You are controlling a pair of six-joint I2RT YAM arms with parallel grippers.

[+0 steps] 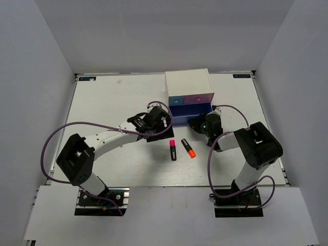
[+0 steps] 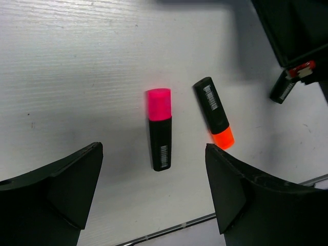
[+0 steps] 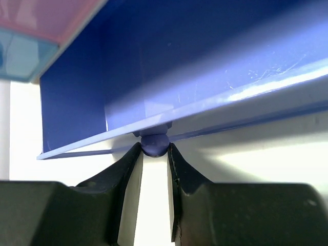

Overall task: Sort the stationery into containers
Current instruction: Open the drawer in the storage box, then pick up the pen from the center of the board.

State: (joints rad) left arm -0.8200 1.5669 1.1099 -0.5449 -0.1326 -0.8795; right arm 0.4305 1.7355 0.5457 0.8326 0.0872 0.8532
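Right wrist crops drawer (image 3: 205, 61); jaws pinch its knob (image 3: 154, 144).

Table (image 1: 105, 97): broad free surface at upper left of the top view, a smaller patch at upper right.

Upper centre blocked by white cabinet (image 1: 187, 82). Blue-violet drawer (image 1: 190, 110) juts out in front of it, top open to reach from above.

Right gripper (image 3: 155, 154) is pinched on the knob (image 3: 155, 144) and bars the drawer's front. Left gripper (image 2: 154, 154), jaws wide, crowds the drawer's left corner.

Below the drawer, pink-capped highlighter (image 1: 172, 149) and orange-capped highlighter (image 1: 188, 148) lie apart with a narrow gap between them.
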